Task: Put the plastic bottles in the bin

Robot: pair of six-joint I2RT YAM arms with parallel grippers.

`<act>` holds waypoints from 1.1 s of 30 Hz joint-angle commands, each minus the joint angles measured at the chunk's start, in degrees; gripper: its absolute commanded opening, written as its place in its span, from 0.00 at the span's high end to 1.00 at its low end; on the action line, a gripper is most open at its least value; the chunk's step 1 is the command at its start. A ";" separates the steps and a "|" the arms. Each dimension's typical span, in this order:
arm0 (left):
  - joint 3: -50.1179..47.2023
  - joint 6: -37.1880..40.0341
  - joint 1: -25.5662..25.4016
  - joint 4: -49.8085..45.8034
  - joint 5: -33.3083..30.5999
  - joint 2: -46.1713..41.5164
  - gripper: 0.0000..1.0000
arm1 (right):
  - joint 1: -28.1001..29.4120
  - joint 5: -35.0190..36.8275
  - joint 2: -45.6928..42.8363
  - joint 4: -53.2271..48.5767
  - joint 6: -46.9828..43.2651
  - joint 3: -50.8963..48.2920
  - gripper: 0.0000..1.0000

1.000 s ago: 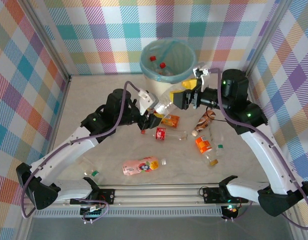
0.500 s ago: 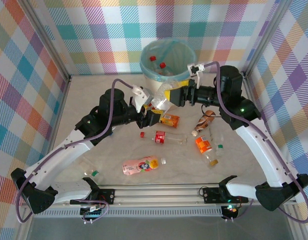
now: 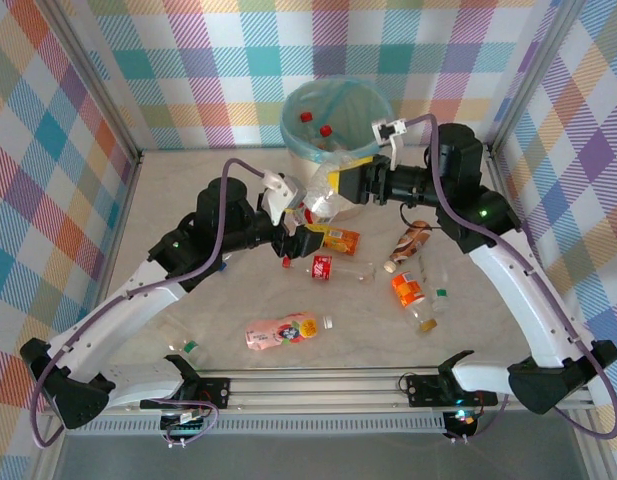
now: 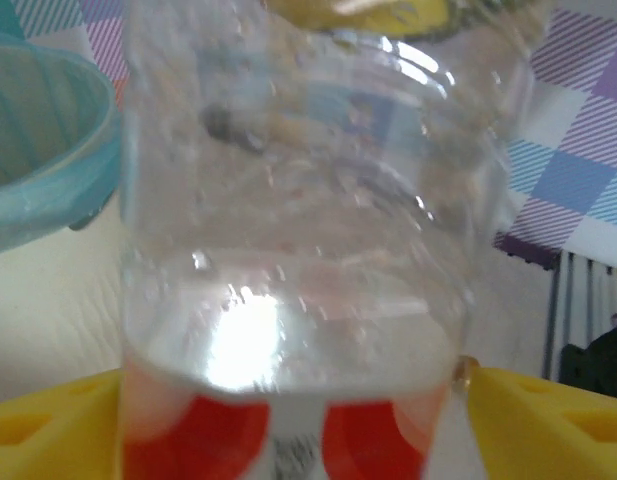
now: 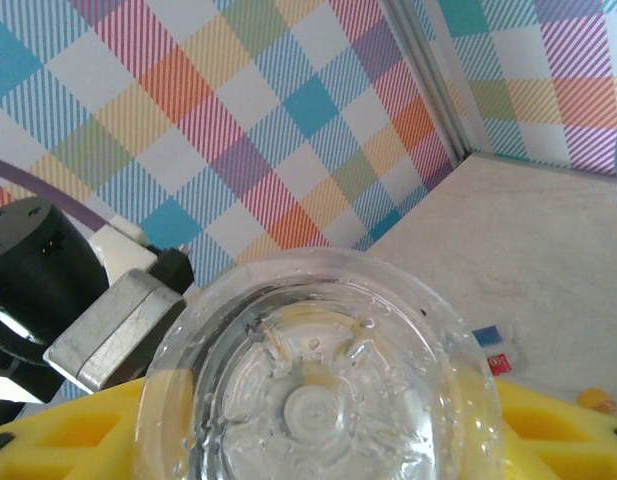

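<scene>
Plastic bottle [image 3: 323, 198] sits between jaws of both inward-reaching arms, beside bin [image 3: 291, 130].

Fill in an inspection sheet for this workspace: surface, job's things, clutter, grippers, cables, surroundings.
Surface: pale table, with bottles scattered across its middle.
Job's things: bin at the far edge, with red-capped bottles inside. A clear bottle is held aloft beside its rim. A pink bottle, an orange bottle and others lie on the table.
Clutter: none seen.
Grippers: right gripper clamps the clear bottle's base. Left gripper flanks its labelled end, grip unclear.
Cables: a purple cable loops over each arm.
Surroundings: plaid walls, metal frame.
</scene>
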 commanded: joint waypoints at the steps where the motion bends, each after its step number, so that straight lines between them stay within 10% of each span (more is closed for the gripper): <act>1: 0.40 1.02 -0.34 -1.60 1.77 -3.44 0.10 | 0.10 2.54 0.58 -0.45 -1.58 5.03 0.46; 20: -8.16 1.17 -0.29 -9.32 -14.71 -20.70 0.00 | 0.03 37.89 33.23 -13.18 -30.58 51.44 0.44; 33: -9.17 1.28 -0.12 -9.30 -19.03 -19.49 0.00 | -2.05 44.88 49.20 -19.68 -30.03 57.72 0.40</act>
